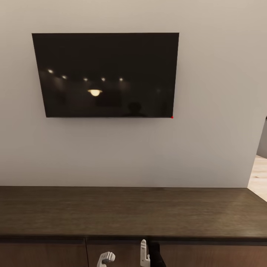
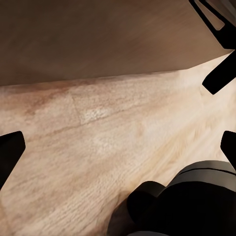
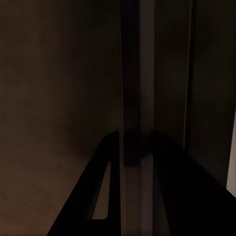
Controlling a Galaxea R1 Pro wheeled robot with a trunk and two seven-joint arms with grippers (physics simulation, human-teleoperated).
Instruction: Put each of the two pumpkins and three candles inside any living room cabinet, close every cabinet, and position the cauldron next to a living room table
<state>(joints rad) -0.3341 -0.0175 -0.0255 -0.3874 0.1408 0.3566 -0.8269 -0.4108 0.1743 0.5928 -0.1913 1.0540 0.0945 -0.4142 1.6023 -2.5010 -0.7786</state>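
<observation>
The cabinet (image 1: 129, 211), a long low dark-brown unit, stretches across the head view below the wall, its drawer fronts (image 1: 44, 256) flush at the bottom edge. My right gripper (image 3: 135, 142) is partly closed, its dark fingers (image 3: 105, 191) on either side of the edge of a cabinet front (image 3: 54, 98). My left gripper (image 2: 118, 147) hangs open over the light wood floor (image 2: 98, 147), holding nothing, near the cabinet's base (image 2: 98, 39). White and black parts of both arms (image 1: 144, 254) poke up at the bottom of the head view. The pumpkins, candles, cauldron and table are out of view.
A black wall-mounted TV (image 1: 107, 74) hangs above the cabinet on a pale wall. An opening to another room with light floor (image 1: 259, 178) shows at the right. My black base (image 2: 196, 201) sits close by the left gripper.
</observation>
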